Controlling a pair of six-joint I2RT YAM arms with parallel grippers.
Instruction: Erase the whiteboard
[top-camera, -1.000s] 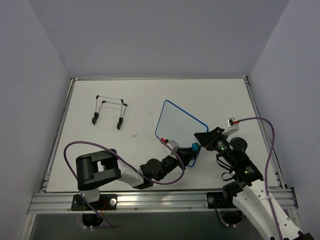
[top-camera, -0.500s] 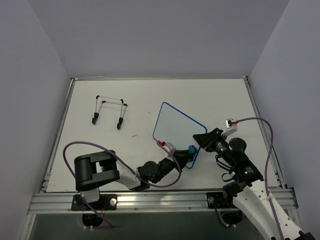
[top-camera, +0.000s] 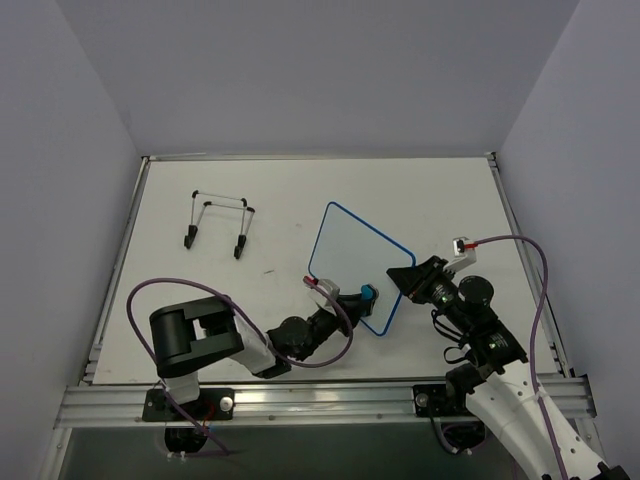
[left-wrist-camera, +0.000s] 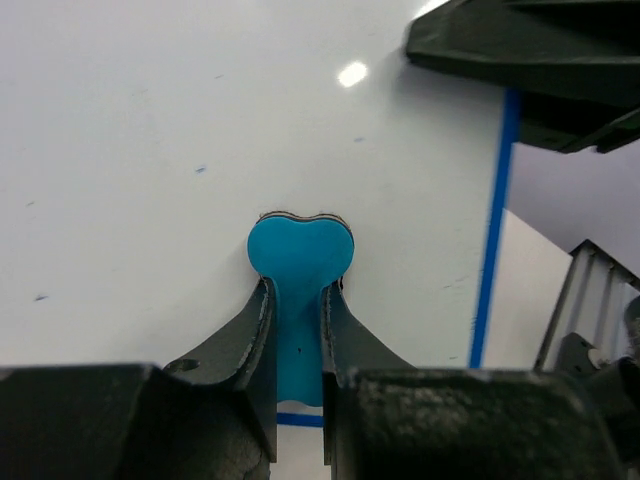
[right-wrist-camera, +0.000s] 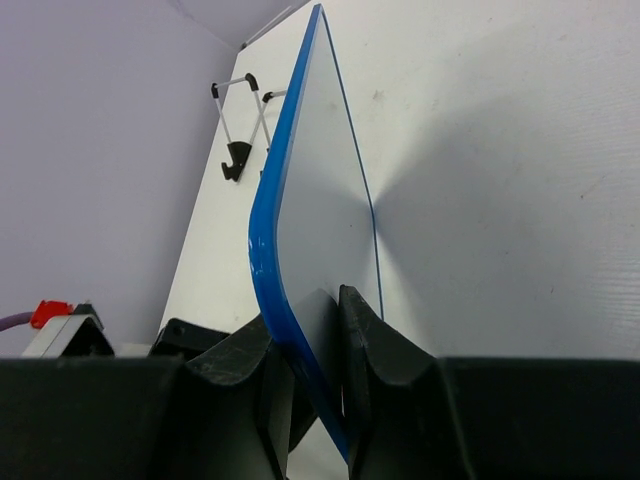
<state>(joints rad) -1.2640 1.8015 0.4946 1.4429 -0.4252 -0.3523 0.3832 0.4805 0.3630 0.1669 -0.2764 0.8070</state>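
Note:
The whiteboard (top-camera: 352, 264), white with a thin blue rim, is held tilted above the table. My right gripper (top-camera: 405, 278) is shut on its right corner; in the right wrist view the blue rim (right-wrist-camera: 275, 270) runs between the fingers. My left gripper (top-camera: 355, 298) is shut on the small blue bone-shaped eraser (top-camera: 368, 293), whose rounded head (left-wrist-camera: 300, 250) presses on the board's face (left-wrist-camera: 180, 150) near its lower edge. Only faint blue specks show on the board in the left wrist view.
A silver wire stand (top-camera: 218, 222) sits at the table's back left, also in the right wrist view (right-wrist-camera: 245, 130). Metal rails (top-camera: 320, 400) run along the near edge. A purple cable (top-camera: 530, 270) loops at the right.
The left gripper with the eraser has moved left along the board's lower edge. The board has tilted a little; the right gripper keeps its hold.

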